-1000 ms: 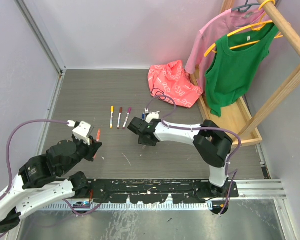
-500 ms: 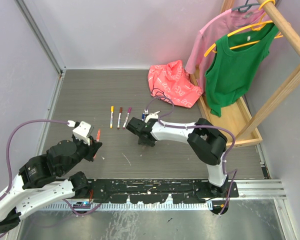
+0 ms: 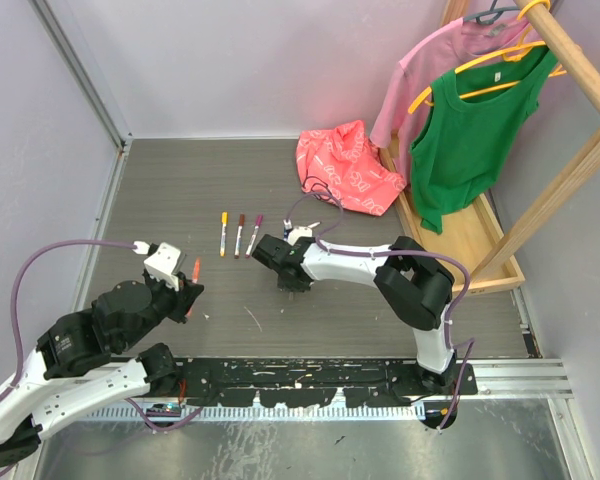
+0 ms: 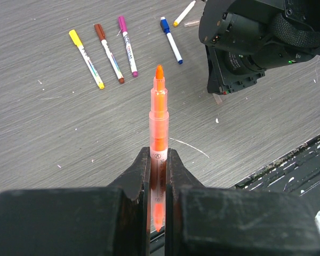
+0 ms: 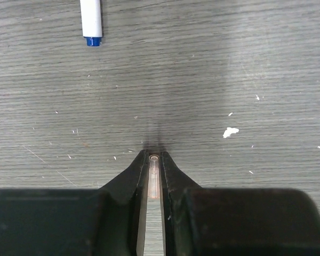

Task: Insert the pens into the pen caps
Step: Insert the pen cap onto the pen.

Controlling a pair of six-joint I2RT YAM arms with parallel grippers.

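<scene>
Pen (image 4: pixel 159 106) with bare orange tip clamped in left gripper (image 4: pixel 158 160), small translucent cap (image 5: pixel 154 178) pinched in right gripper (image 5: pixel 154 156), fingertips at grey table (image 5: pixel 218 69), blue-ended pen (image 5: pixel 91 21) nearby.

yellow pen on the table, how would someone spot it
On the grey table, left of the red bag in the top view, three pens lie side by side. The yellow pen is the leftmost; beside it lie a brown pen and a magenta pen.

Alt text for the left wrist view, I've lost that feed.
The left gripper is shut on an uncapped orange pen, tip pointing away. Beyond it on the grey table lie a yellow pen, brown pen, purple pen and blue pen, with the right arm at top right.
</scene>
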